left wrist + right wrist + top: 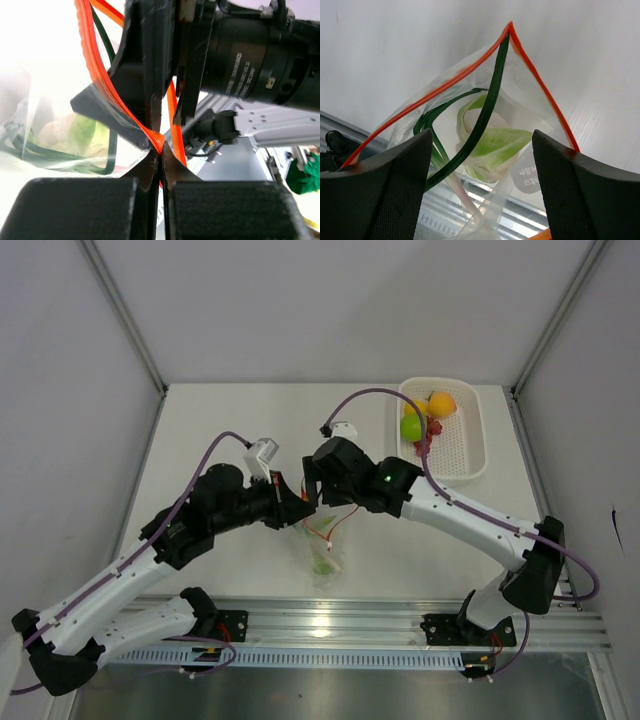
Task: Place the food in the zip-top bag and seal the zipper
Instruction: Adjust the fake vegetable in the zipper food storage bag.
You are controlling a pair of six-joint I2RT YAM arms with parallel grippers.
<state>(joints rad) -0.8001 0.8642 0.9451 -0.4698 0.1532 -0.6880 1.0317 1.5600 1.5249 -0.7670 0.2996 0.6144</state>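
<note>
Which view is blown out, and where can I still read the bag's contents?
Left wrist: the upper left is blown out white, so the bag looks hazy, and the left fingers up close are dark and blurred. Right wrist: evenly lit, with the leafy piece and stalks inside sharp. Top external: glare on the rail, bag contents too small to read.

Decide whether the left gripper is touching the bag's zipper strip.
Touching. The left wrist view shows the left gripper shut on the zipper: the red-orange strip runs down into the seam between its two black fingers.
</note>
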